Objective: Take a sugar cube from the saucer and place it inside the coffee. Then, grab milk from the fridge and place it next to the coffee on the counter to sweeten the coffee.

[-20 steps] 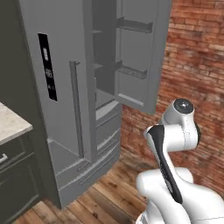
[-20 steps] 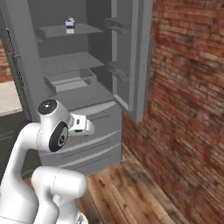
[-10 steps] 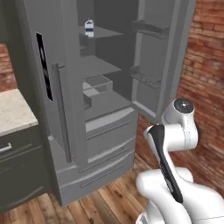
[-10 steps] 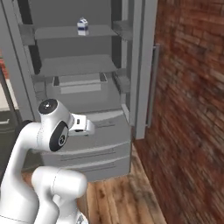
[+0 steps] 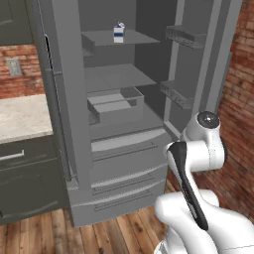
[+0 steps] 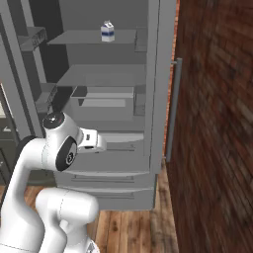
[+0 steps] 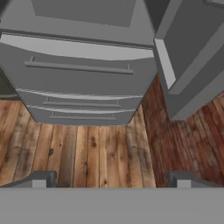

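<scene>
The fridge (image 5: 124, 154) stands with both doors swung wide. The milk (image 5: 118, 33), a small white carton with a blue band, stands upright on the top inner shelf (image 6: 107, 31). My gripper (image 7: 111, 181) is open with nothing between its fingertips (image 7: 41, 179), held low in front of the fridge's lower drawers (image 7: 78, 83) and pointing down at the wooden floor. The milk is well above and beyond the hand. A piece of the counter (image 5: 22, 116) lies left of the fridge. The sugar cube, the saucer and the coffee are out of view.
The fridge's right door (image 5: 203, 74) carries door bins and juts out toward me; its left door (image 5: 64, 99) stands between the shelves and the counter. A clear bin (image 5: 114, 104) sits on the lowest shelf. A brick wall (image 6: 217, 123) closes in the right side.
The whole picture has shifted: the base has driven round, so the fridge interior now faces me more squarely and closer. The folded arm holds the same pose.
</scene>
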### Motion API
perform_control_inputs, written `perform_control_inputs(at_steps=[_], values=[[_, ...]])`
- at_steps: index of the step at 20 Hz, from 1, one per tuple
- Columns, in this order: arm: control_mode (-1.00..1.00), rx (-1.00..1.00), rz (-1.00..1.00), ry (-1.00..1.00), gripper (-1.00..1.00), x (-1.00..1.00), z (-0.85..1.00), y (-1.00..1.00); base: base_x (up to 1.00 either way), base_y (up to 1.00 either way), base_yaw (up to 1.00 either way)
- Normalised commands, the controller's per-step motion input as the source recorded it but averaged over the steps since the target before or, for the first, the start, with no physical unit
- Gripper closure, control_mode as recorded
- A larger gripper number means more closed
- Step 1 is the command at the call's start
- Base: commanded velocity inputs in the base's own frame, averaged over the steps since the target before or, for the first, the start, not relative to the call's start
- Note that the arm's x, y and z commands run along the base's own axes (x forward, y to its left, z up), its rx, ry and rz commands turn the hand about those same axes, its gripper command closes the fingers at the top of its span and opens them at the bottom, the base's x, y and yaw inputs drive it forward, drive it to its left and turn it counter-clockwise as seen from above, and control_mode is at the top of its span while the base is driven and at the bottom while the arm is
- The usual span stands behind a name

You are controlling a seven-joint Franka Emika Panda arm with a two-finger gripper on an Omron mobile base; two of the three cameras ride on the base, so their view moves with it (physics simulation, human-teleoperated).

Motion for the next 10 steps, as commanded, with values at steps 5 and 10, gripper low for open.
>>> perform_control_inputs(at_steps=[5, 10], values=[[1.0, 0.0, 0.0, 0.0, -1.0, 0.0, 0.0, 0.0, 0.72, -0.23, 0.24], [1.0, 0.0, 0.0, 0.0, -1.0, 0.0, 0.0, 0.0, 0.76, -0.24, 0.16]])
